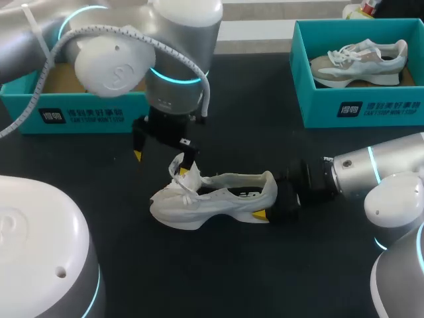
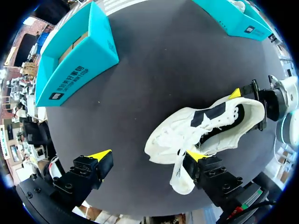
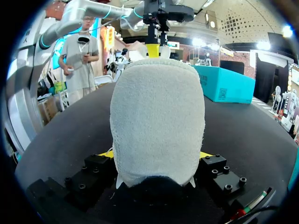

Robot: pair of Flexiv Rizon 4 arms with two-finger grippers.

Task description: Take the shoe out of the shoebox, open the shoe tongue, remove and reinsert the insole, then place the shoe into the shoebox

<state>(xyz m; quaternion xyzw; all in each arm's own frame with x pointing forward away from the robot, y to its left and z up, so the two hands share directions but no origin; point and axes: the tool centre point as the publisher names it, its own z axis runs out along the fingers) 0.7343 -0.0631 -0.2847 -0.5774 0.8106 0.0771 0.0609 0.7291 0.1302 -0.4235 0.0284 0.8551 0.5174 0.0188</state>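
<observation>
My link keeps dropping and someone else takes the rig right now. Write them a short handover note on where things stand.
Right gripper: shut on the shoe at its heel; the shoe sits on its sole on the table.
Left gripper: open over the toe end, one finger against the raised tongue.
Left shoebox is behind the left arm; right shoebox holds a second shoe.
Done: shoe is out of a box.
Left: no loose insole shows, so assume insole removal, reinsertion and reboxing remain.
</observation>
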